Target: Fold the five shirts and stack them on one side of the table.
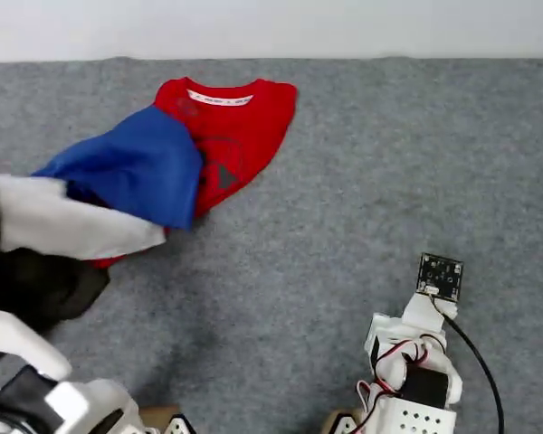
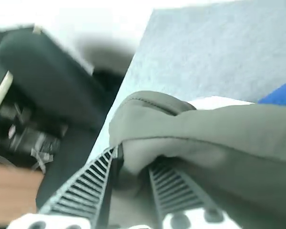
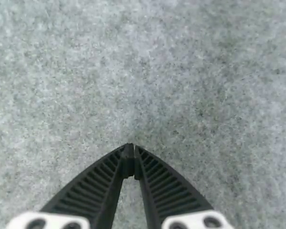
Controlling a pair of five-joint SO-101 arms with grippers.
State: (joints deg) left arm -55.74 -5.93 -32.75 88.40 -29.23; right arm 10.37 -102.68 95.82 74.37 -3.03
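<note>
Dark grey shirt [image 2: 205,138] is bunched up and pinched at a folded edge by the left claw [image 2: 133,176]. A wad of cloth sits between the two ribbed fingers [image 2: 93,183], so the claw is clamped on fabric, not spread. In the high view this shirt is the dark heap [image 1: 36,285] at the left edge of the counter [image 1: 344,208], close to the left arm [image 1: 63,402].

Rest of the pile lies just behind it. White shirt [image 1: 72,221] is touching it, blue shirt [image 1: 131,167] is crumpled and partly on top of the white one, and red shirt [image 1: 240,127] is spread out underneath the blue one with its collar toward the far edge. That makes four shirts; I can't make out a fifth.

Step, as I judge it: pulling one shirt out of the unsorted pile, with no folding started and no stack made. Next move likely needs the dark shirt drawn clear of the white one onto the bare middle of the counter and laid flat. It probably also needs a second grip to spread it.

Right claw [image 3: 130,164] is pressed together, tips touching, holding nothing, and points at bare counter. Right arm [image 1: 412,362] sits at the near right, well apart from all the shirts.
</note>
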